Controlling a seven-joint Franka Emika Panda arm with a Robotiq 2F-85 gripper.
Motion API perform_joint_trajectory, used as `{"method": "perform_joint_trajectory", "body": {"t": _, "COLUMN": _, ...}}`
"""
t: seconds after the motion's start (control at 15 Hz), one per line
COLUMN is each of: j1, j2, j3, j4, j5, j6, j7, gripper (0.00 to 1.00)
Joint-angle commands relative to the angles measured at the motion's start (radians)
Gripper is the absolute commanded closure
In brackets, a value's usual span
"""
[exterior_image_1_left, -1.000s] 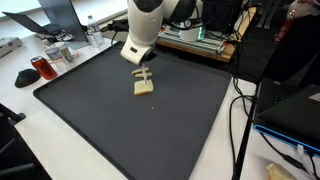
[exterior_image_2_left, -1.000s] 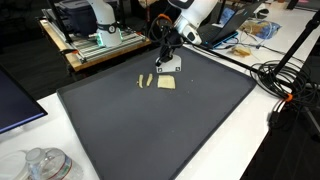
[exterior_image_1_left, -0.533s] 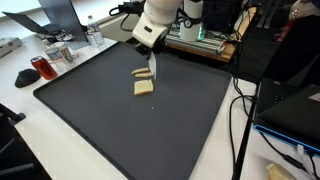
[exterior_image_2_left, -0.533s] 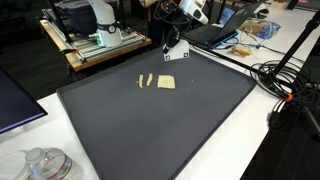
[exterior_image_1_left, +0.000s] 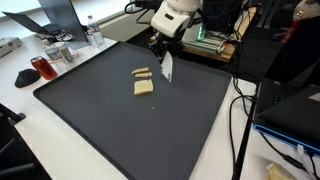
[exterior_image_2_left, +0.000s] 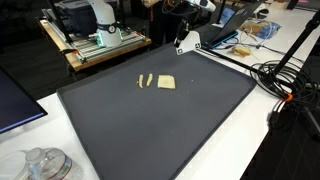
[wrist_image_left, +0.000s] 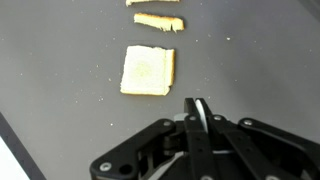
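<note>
Matt black mat (wrist_image_left: 60, 40) with fine grainy weave, pale porous square piece (wrist_image_left: 148, 71), smooth black plastic pincer (wrist_image_left: 198, 110)

Red drink can (exterior_image_1_left: 40, 68), cables (exterior_image_1_left: 238, 120) — beside the mat (exterior_image_1_left: 150, 135).

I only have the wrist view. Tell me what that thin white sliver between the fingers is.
Observer: In both exterior views it shows broadside as a flat white piece, hanging down from the shut gripper.
Operator: Say whether it touches the mat.
Observer: No. Its lower tip hangs in the air, clear of the black mat and off to one side of the square piece.
</note>
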Motion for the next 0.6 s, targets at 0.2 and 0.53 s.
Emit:
{"method": "perform_joint_trajectory", "body": {"t": 0.2, "j1": 0.084, "j2": 0.037, "j3": -0.008, "j4": 0.011, "j5": -0.096, "j6": 0.015, "j7": 0.189, "gripper": 0.99}}
{"method": "perform_joint_trajectory", "body": {"t": 0.53, "j1": 0.141, "j2": 0.090, "j3": -0.010, "j4": 0.056, "j5": -0.180, "j6": -0.063, "j7": 0.341, "gripper": 0.99}}
